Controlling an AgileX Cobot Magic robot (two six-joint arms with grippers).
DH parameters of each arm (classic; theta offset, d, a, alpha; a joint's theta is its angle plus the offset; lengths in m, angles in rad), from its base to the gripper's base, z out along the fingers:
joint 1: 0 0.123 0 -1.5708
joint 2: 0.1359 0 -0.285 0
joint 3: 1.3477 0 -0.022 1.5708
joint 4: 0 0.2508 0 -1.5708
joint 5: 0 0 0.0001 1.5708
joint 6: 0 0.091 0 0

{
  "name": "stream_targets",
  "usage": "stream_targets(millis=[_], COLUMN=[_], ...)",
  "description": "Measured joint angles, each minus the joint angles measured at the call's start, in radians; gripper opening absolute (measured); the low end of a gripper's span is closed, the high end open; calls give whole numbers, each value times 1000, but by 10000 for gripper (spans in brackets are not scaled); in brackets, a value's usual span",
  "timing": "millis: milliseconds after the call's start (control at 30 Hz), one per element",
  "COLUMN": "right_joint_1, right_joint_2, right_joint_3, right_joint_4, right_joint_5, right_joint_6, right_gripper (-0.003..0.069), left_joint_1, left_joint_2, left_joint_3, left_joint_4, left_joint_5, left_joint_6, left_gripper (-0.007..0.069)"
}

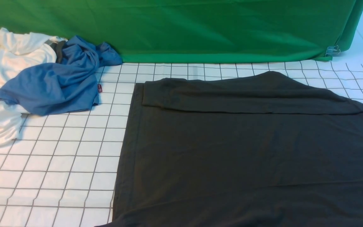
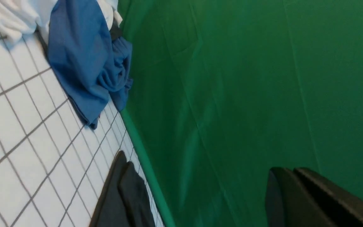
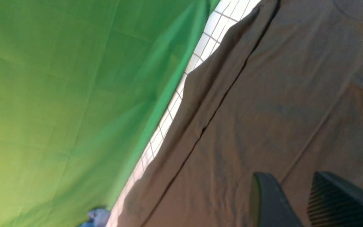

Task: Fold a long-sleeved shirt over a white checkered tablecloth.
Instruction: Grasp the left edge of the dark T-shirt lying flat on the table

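Front: long-sleeved shirt [image 1: 247,151] lies flat on the white checkered tablecloth [image 1: 74,157], one sleeve [image 1: 232,101] folded across its edge nearest the green cloth [image 1: 200,28], no gripper in shot. Left wrist: left gripper [image 2: 290,176] pressed together, empty, facing the green cloth, off the shirt. Right wrist: right gripper [image 3: 295,192] partly apart over the shirt, holding nothing; I'd pinch the side farthest from the green cloth with both, lift evenly, lay it parallel to that cloth
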Motion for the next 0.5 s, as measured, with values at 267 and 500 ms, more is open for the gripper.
stream_targets(millis=[267,500], right_joint_1=[0,0], right_joint_2=[11,274], right_joint_3=[-19,-272], right_joint_4=[-1,-2], right_joint_5=[-159,-124], right_joint_6=[-389,-861], right_gripper=[225,49], left_joint_1=[0,0], left_joint_2=[39,410], left_joint_3=[-212,-599], left_joint_4=[390,629], left_joint_5=[95,445], left_joint_6=[8,312], left_gripper=[-29,-29])
